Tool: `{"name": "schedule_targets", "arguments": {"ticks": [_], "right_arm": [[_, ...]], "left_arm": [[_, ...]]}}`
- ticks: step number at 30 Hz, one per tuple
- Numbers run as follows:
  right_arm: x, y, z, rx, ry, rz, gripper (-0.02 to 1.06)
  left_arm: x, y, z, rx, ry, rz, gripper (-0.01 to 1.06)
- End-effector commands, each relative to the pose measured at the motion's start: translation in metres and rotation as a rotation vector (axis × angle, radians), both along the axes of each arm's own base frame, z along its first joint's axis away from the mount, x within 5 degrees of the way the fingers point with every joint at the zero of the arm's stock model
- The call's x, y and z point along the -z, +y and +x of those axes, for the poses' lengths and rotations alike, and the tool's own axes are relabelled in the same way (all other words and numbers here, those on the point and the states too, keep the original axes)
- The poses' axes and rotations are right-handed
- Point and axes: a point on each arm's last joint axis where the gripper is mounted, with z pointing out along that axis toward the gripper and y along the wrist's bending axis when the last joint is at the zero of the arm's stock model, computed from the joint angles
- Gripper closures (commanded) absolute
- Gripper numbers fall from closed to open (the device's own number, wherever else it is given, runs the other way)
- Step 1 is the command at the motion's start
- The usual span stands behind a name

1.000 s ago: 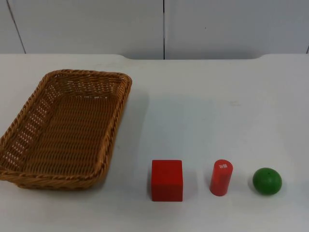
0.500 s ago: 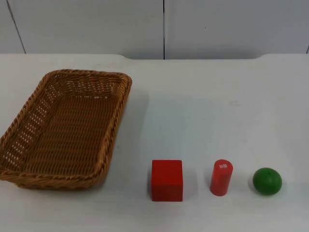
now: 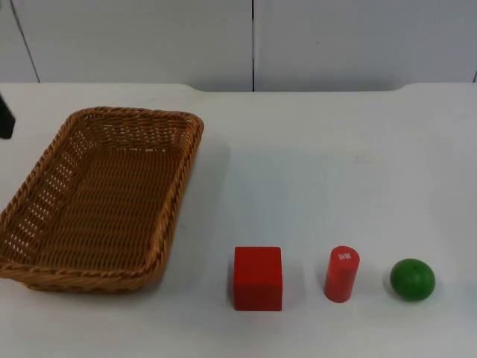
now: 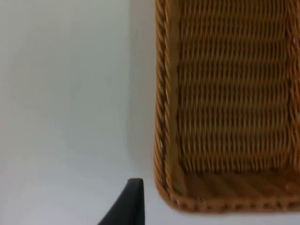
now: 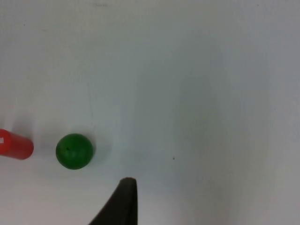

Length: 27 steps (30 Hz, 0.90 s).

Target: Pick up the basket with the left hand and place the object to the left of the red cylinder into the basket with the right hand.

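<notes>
Brown woven wicker basket [image 3: 97, 201] with a long box shape sat flat on the white table top [image 3: 335, 164], on the 9 o'clock side of the table in the top view. Nothing lay inside it. Nothing was holding it.

Red square block [image 3: 258, 277] stood toward 6 o'clock on the table. At its 3 o'clock side, near but not touching, the red cylinder [image 3: 341, 274] stood upright. At the 3 o'clock side of that cylinder sat a green round ball [image 3: 412, 279], also apart from it. So the block was the thing to the left of the cylinder.

A small dark bit of the left arm [image 3: 5, 115] showed at the table's edge, at about 10 o'clock from the basket, not touching it.

In the left wrist view we saw the left gripper [image 4: 129, 206] over the bare table, just beside a corner of the basket's rim. It had hold of nothing that we could see. We could not tell if it was open or shut.

In the right wrist view the right gripper [image 5: 123, 201] hung over the bare table near the green ball, with the red cylinder lying past the ball. It touched neither of them. We could not tell if it was open or shut.
</notes>
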Motion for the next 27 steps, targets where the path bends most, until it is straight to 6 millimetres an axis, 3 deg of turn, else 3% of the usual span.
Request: {"name": "schedule_targets", "arguments": {"ticks": [1,2,6,7,11,12,16,20,27], "right_arm": [[-0.003,0.0,0.002,-0.003,-0.02,-0.004,-0.01],[-0.003,0.0,0.002,-0.003,-0.02,-0.004,-0.01],[-0.003,0.0,0.001,-0.003,-0.017,-0.004,-0.01],[-0.003,0.0,0.001,-0.003,-0.017,-0.004,-0.01],[-0.001,0.0,0.0,-0.003,0.006,-0.005,-0.01],[-0.001,0.0,0.0,-0.003,0.006,-0.005,-0.01],[-0.001,0.0,-0.001,-0.003,0.011,-0.005,-0.01],[-0.001,-0.001,-0.001,-0.003,0.017,-0.006,-0.01],[-0.001,-0.001,-0.001,-0.003,0.017,-0.006,-0.01]], "left_arm": [[0.002,-0.001,0.038,0.069,-0.002,0.023,0.0],[0.002,-0.001,0.038,0.069,-0.002,0.023,0.0],[0.027,-0.001,0.098,0.168,0.117,0.039,0.0],[0.027,-0.001,0.098,0.168,0.117,0.039,0.0],[0.061,-0.002,0.132,0.226,0.188,0.037,0.0],[0.061,-0.002,0.132,0.226,0.188,0.037,0.0],[0.101,-0.001,0.148,0.253,0.252,0.036,0.0],[0.124,0.0,0.154,0.255,0.264,0.043,0.0],[0.149,-0.003,0.157,0.242,0.294,-0.003,0.04]]}}
